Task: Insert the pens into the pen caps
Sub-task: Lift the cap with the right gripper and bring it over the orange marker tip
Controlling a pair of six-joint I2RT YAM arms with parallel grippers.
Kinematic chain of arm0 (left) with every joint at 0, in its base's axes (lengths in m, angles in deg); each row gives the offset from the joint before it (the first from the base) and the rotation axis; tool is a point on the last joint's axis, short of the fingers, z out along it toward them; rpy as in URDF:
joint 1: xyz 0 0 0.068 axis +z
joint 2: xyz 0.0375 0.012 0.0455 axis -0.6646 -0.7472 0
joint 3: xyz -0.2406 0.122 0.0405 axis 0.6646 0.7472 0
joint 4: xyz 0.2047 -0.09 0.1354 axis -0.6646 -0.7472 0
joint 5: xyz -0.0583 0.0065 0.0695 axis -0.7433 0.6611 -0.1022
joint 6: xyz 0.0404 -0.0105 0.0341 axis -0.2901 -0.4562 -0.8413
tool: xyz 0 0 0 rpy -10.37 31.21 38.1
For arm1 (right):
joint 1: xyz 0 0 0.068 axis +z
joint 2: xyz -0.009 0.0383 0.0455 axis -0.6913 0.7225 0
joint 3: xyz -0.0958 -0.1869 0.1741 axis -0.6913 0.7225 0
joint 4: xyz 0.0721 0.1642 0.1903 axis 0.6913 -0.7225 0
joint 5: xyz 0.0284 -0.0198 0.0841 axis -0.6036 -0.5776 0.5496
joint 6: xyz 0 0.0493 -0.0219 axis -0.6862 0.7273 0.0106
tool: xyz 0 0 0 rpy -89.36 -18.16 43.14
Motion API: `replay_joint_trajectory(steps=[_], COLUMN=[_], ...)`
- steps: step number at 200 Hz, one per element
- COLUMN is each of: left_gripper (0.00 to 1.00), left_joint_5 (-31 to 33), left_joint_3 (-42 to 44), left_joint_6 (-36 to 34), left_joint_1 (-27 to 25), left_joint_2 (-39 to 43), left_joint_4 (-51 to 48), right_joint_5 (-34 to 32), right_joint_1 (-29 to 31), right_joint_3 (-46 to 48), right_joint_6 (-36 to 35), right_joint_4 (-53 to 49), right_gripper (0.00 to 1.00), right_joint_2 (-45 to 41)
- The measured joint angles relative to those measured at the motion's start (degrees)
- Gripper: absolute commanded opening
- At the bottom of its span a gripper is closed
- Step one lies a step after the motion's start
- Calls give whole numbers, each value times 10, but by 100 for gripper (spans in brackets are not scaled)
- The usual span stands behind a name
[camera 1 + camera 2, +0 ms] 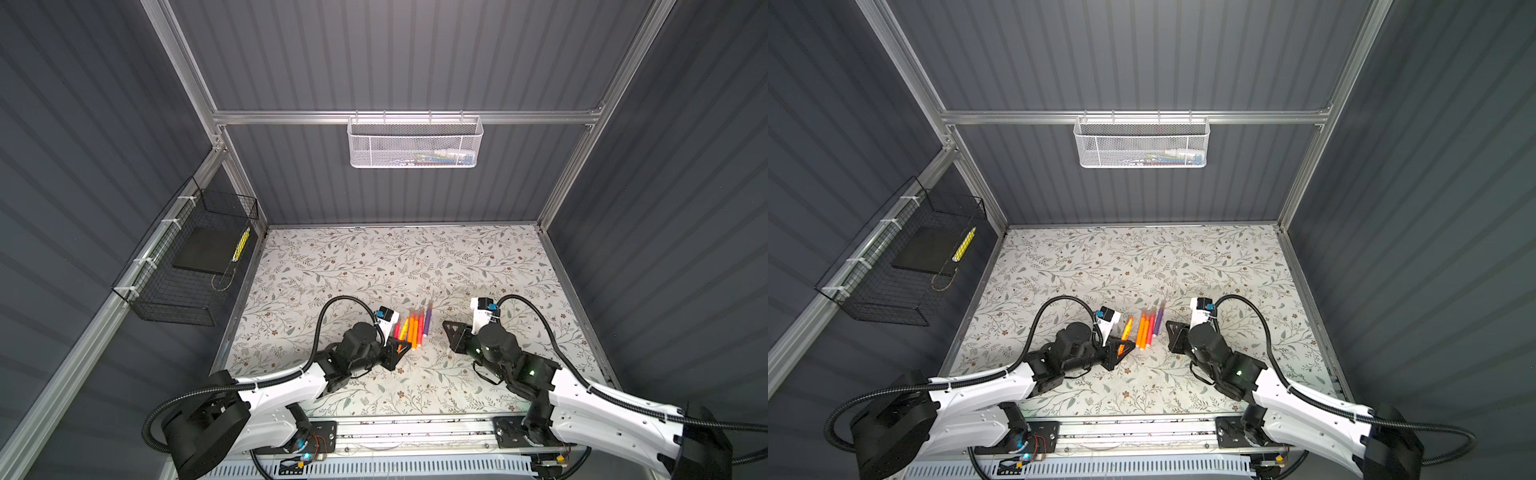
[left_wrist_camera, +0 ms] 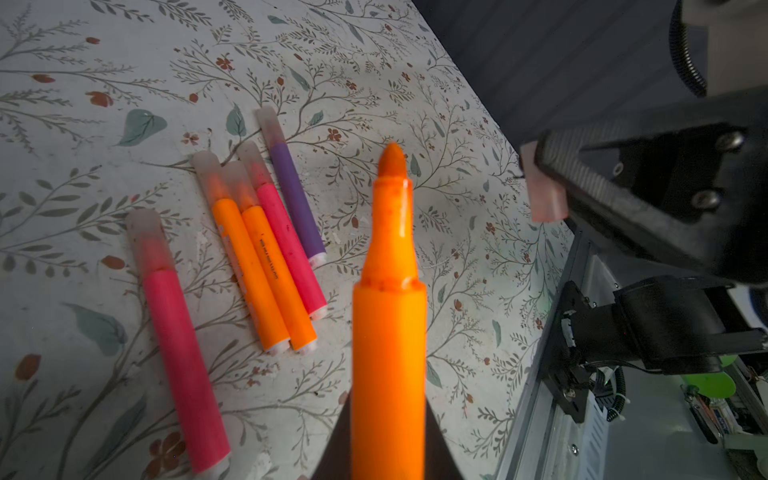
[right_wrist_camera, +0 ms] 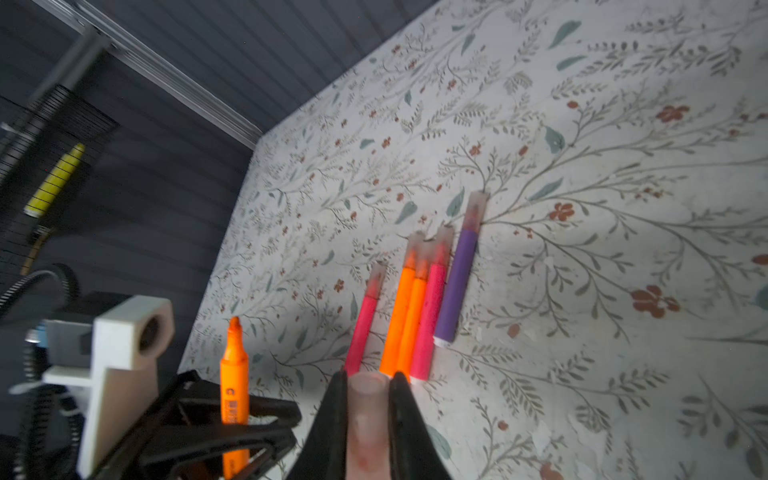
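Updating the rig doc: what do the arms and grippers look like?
White-shelled left arm and right arm, black joints, black corrugated cable looping to each wrist. Black left gripper and right gripper, triangular skeleton fingers. White camera mount on each wrist.

Vivid orange on the uncapped pen (image 2: 388, 332), frosted pale pink on the loose cap (image 3: 366, 419) between black fingers (image 3: 332, 428). Across the cream worktop (image 2: 457, 124), grey-green leaves and rust flowers; then lone pink-red pen (image 2: 178, 353), two orange pens (image 2: 249, 274), second pink-red pen (image 2: 291, 249), purple pen (image 2: 296, 199).
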Motion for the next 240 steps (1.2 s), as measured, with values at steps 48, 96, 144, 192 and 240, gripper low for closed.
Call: replay_joint_trajectory(steps=[48,96,144,192,240], left_gripper=[0,0,0,0,0], left_joint_5=[4,4,4,4,4], left_joint_3=[-12,-13,-13,-12,-13], left_joint_6=[-2,-3,-2,1,7], left_joint_1=[-38,-51,-52,-52,-52], left_joint_2=[-48,-55,-56,-74,-88], left_joint_4=[44,82,116,129,130], right_joint_5=[-13,-11,14,28,43], right_joint_1=[-14,-22,-25,-25,-22], right_joint_3=[25,28,24,17,6], right_joint_6=[-3,-1,20,34,43], right_joint_4=[86,201,295,340,366], right_gripper=[0,0,0,0,0], right_joint_2=[-17,40,139,170,196])
